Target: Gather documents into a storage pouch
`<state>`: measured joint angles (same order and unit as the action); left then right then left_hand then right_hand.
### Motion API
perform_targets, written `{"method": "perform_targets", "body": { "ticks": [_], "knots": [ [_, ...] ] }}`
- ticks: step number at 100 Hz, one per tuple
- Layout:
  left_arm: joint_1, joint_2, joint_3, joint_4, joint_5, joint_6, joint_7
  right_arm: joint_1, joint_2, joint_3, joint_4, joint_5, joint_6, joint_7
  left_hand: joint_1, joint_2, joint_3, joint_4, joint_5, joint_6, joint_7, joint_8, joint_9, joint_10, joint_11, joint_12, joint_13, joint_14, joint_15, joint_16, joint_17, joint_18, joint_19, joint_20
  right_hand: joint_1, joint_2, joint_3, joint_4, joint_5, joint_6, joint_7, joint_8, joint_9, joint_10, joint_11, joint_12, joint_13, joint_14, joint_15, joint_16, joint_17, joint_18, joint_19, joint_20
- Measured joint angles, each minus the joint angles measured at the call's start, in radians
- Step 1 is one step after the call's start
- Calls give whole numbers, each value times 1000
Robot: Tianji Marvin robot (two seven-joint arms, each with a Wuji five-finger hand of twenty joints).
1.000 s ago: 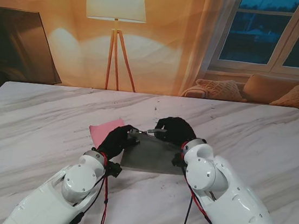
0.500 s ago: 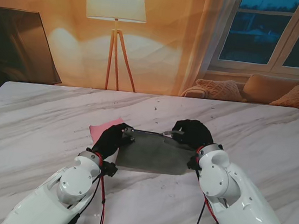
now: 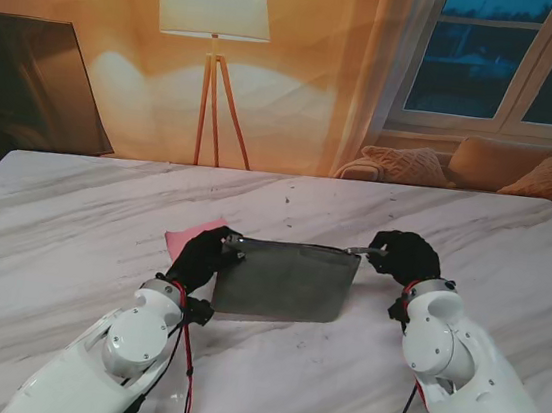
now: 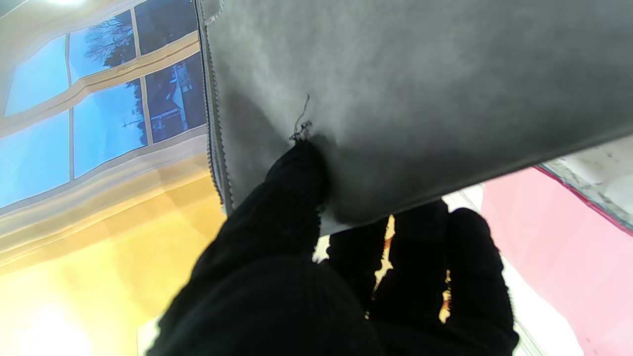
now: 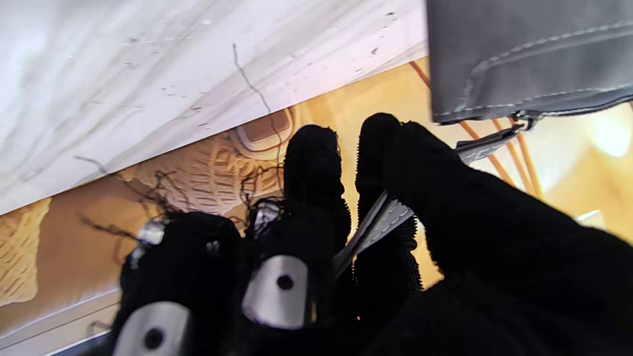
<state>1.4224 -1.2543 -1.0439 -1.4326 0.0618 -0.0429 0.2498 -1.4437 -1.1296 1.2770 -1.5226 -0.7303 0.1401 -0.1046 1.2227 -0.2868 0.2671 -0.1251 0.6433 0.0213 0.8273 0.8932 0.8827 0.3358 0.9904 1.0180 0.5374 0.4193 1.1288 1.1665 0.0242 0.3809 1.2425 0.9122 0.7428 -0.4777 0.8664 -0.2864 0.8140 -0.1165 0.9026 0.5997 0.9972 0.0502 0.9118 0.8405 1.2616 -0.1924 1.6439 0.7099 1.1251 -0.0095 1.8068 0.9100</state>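
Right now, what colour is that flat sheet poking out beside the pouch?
Pink; the sheet shows best in the stand view, partly under the grey pouch.

1. Pouch [image 3: 285,279] is held above the table [image 3: 74,212], mid-table, between the two hands.
2. Left hand [image 3: 204,255] on the pouch's left end, fingers over its far-left corner.
3. Right hand [image 3: 406,256] just right of the pouch's far-right corner, pinching the zipper pull tab [image 5: 383,222].
4. Document [image 3: 192,238] lies left of the pouch, partly behind the left hand.
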Motion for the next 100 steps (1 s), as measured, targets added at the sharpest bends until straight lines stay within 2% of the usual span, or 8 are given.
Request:
{"method": "perform_targets", "body": {
  "ticks": [28, 40, 55, 70, 80, 83, 88, 100],
  "knots": [
    [1, 2, -1, 0, 2, -5, 1, -11, 6, 20, 31, 0, 11, -28, 0, 0, 0, 0, 0, 0, 0, 1, 0, 0, 0, 9, 0, 0, 0, 0, 0, 0, 0, 0, 0, 0, 0, 1, 0, 0, 0, 0, 0, 1, 0, 0, 0, 0, 0, -16, -40, 0, 0, -11],
    [4, 4, -5, 0, 2, -8, -7, -14, 6, 24, 33, 3, 15, -35, 0, 0, 0, 0, 0, 0, 0, 2, 0, 0, -19, 9, -1, 0, -58, -29, -2, 0, -19, -5, 0, 0, 0, 2, 0, 0, 0, 0, 0, 8, 0, -1, -1, 11, -9, -35, -92, 0, 0, -43],
    [8, 8, -10, -1, 7, -12, -12, -23, 5, 36, 32, 16, 12, -34, 0, 1, 0, 0, 0, 0, -1, 7, 0, 1, -83, -3, -18, 0, -126, -95, -16, -7, -31, -51, 0, -1, 1, 2, -4, 0, 10, -44, -77, 26, -72, -26, -179, 108, -218, -61, -385, 35, -31, -56],
    [11, 16, -13, -1, 0, -15, -29, -41, 7, 55, 18, 59, -7, -7, 1, 9, 0, 0, -1, 0, -12, 24, -2, -11, -170, -3, -29, -6, -192, -153, -26, -19, -52, -85, -115, -40, 110, 22, -147, -40, 16, -88, -265, 25, -202, -150, -465, 156, -641, -136, -732, 48, -345, -107],
    [11, 19, -14, -1, -8, -22, -37, -49, 10, 62, 10, 78, -36, 25, 1, 9, 0, 0, -1, 0, -13, 26, -2, -33, -216, -3, -29, -7, -220, -183, -27, -21, -60, -95, -236, -68, 175, 24, -187, -58, -137, -73, -399, 2, -280, -239, -599, 156, -842, -185, -875, 56, -548, -140],
    [11, 20, -14, -1, -9, -24, -39, -51, 12, 64, 8, 93, -49, 40, 1, 9, 0, 0, -1, 0, -13, 26, -2, -35, -219, -6, -29, -7, -222, -188, -27, -21, -61, -95, -263, -76, 195, 31, -187, -60, -184, -61, -427, -7, -310, -258, -634, 156, -894, -200, -911, 57, -605, -146],
    [11, 20, -14, 0, -10, -29, -41, -54, 15, 66, 4, 116, -69, 68, 1, 9, 0, 0, -1, 0, -13, 26, -2, -40, -229, -6, -29, -7, -232, -200, -29, -21, -62, -99, -299, -79, 218, 104, -206, -68, -250, -37, -464, -23, -337, -283, -673, 153, -967, -222, -954, 57, -690, -154],
    [10, 22, -14, 1, -11, -42, -49, -54, 23, 56, 7, 109, -113, 76, 1, 9, 1, 0, -1, 0, -13, 26, -2, -52, -254, -6, -57, -15, -250, -222, -36, -30, -62, -105, -340, -95, 226, 128, -288, -85, -339, -10, -530, -53, -413, -332, -734, 153, -1108, -273, -1015, 58, -859, -175]
  ]
}}
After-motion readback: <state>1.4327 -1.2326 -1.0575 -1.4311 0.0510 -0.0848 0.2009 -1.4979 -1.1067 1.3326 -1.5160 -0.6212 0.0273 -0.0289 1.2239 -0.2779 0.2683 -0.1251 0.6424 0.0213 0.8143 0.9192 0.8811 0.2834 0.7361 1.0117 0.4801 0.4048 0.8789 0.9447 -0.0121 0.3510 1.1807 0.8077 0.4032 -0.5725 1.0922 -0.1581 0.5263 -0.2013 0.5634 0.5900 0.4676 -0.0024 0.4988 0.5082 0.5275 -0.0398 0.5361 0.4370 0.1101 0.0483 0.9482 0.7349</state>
